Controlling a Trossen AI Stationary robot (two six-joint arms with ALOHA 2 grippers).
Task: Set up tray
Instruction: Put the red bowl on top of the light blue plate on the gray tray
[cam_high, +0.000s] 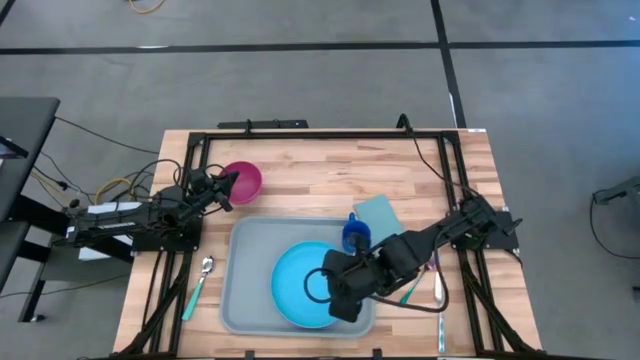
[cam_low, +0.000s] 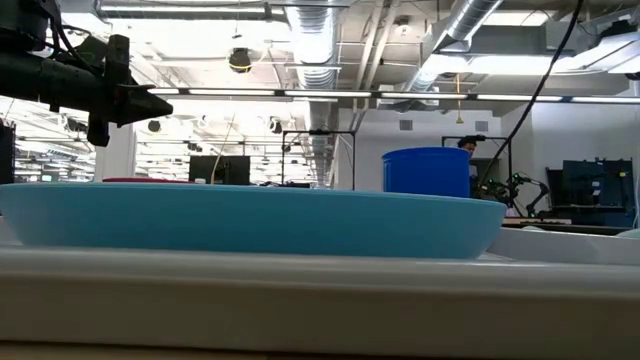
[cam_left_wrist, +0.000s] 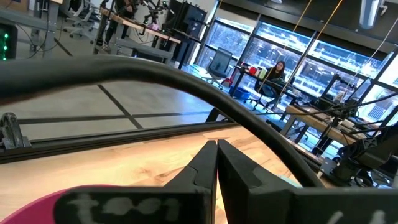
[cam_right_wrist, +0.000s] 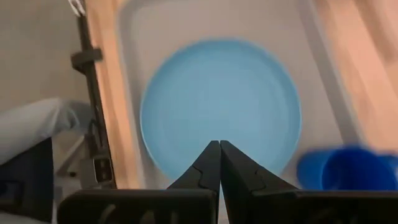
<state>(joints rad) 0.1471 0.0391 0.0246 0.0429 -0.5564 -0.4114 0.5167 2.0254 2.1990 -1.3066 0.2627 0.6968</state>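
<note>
The grey-blue tray (cam_high: 250, 262) lies flat on the wooden table, and the round bright blue plate (cam_high: 296, 284) rests on it. My right gripper (cam_high: 322, 284) hovers shut above the plate (cam_right_wrist: 221, 106) and touches nothing; the low view shows the plate (cam_low: 250, 215) and the tray's rim (cam_low: 300, 290). A dark blue cup (cam_high: 356, 236) stands at the tray's far right corner. My left gripper (cam_high: 230, 187) waits shut in the air beside a magenta bowl (cam_high: 245, 180), well above the table (cam_low: 165, 105).
A light-teal napkin (cam_high: 378, 214) lies on the table beyond the cup. A teal-handled spoon (cam_high: 198, 284) lies left of the tray, and more cutlery (cam_high: 438, 285) lies to its right, under my right arm. A black frame (cam_high: 300, 134) runs along the table's far edge.
</note>
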